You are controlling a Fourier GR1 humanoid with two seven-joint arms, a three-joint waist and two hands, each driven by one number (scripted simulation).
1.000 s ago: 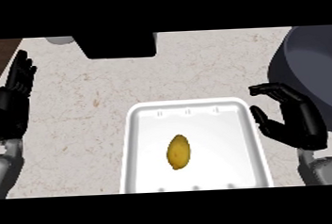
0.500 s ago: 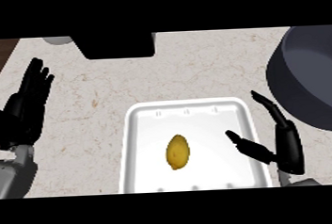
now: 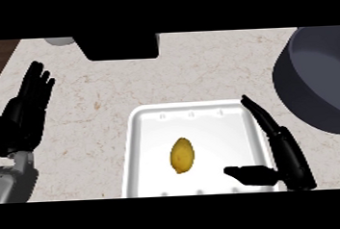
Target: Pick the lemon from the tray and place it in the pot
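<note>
Fingers (image 3: pixel 262 116) of the right hand (image 3: pixel 288 154) stretch straight over the right rim of the white rectangular tray (image 3: pixel 149 136), thumb spread inward; the oval yellow lemon (image 3: pixel 182 155) lies left of them, untouched. Right: dark grey round pot (image 3: pixel 321 88). Left hand (image 3: pixel 25 115) is held open above the speckled desk (image 3: pixel 199 76).

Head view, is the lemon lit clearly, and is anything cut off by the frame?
In the head view the lemon shows plainly, yellow against the white tray, with even light and no glare; the pot is cut by the right edge, and the tray's near rim runs out at the bottom beside the right hand.
</note>
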